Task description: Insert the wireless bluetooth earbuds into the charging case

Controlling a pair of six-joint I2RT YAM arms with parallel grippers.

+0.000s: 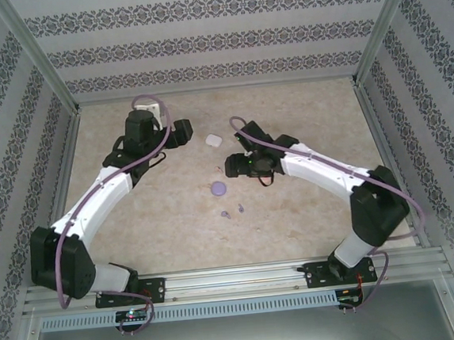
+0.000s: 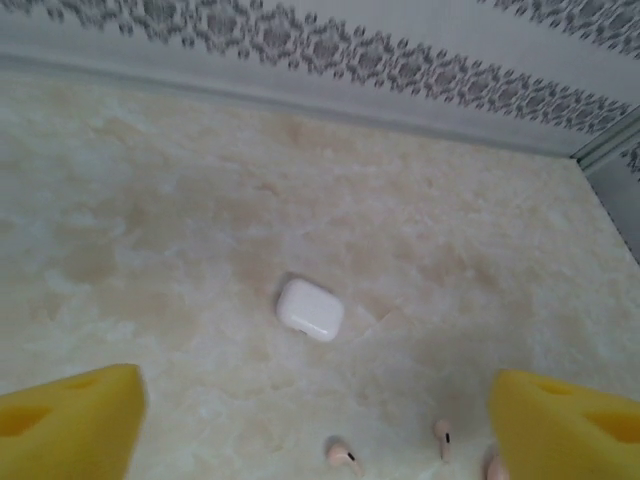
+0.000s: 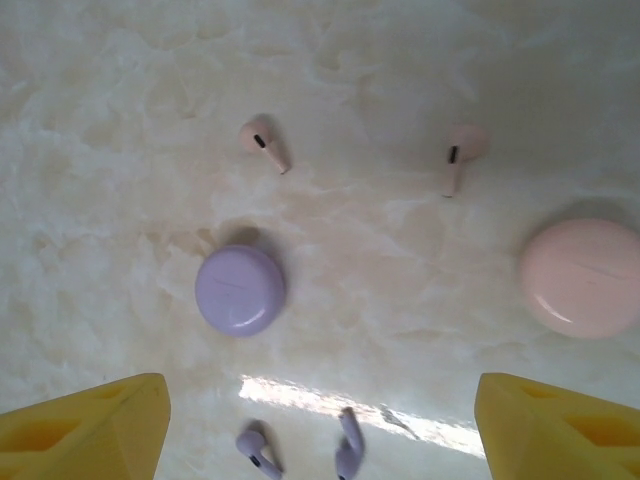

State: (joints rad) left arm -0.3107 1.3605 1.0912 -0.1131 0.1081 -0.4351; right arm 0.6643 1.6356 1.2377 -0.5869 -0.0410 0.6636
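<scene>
Purple earbuds (image 3: 258, 452) lie by the purple case (image 3: 240, 290), pink earbuds (image 3: 265, 145) and pink case (image 3: 582, 277) beyond; my left gripper (image 2: 315, 425) and right gripper (image 3: 320, 425) hover released, empty.

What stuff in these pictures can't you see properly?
1. Inside the white case: left wrist view, its lid is shut.
2. Inside the purple case: right wrist view, lid shut too.
3. One purple earbud: right wrist view, cut off by the bottom edge; in the top view it is too small to make out.
4. A pink shape: left wrist view, half behind the yellow finger and cut by the bottom edge.
</scene>
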